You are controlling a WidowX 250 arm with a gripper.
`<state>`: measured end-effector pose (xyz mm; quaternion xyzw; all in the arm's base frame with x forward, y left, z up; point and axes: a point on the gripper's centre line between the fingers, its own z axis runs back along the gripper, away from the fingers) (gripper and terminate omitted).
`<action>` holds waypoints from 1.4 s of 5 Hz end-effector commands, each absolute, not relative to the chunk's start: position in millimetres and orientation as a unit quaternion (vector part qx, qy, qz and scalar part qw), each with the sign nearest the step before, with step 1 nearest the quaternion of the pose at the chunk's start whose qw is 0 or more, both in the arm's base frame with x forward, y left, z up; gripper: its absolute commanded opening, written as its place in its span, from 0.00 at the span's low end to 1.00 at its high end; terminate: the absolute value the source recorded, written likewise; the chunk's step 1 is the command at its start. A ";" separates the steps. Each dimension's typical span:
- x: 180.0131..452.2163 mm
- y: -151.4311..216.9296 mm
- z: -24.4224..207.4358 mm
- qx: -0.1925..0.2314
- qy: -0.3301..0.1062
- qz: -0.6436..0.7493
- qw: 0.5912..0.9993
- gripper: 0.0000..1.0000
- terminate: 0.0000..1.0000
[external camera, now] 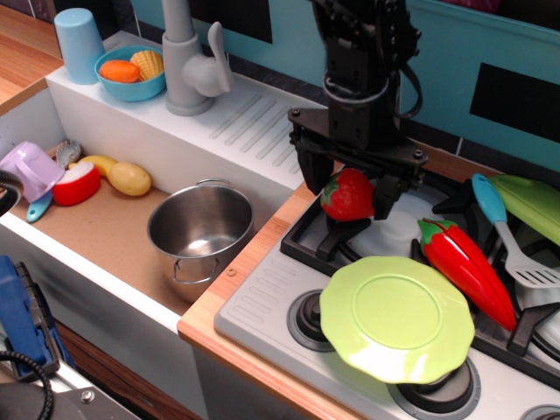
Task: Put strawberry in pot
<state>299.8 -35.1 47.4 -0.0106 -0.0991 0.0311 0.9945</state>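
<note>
The red strawberry (348,194) with a green cap rests on the black stove grate (319,236) at the stove's back left. My gripper (348,199) has come down over it, with one dark finger (311,178) on its left and the other on its right. The jaws have closed in on the strawberry, against its sides. The shiny steel pot (197,261) stands empty and upright in the sink, to the left of and below the strawberry.
A lime plate (395,317) lies on the front burner. A red chilli pepper (468,269), a blue-handled spatula (503,229) and a green lid are at the right. The sink holds an apple half (76,185), a potato (129,178) and a purple cup. A grey tap (188,66) and a blue bowl (131,87) stand behind.
</note>
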 end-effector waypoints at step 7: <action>274.1 79.0 75.2 0.111 -0.137 0.032 0.984 0.00 0.00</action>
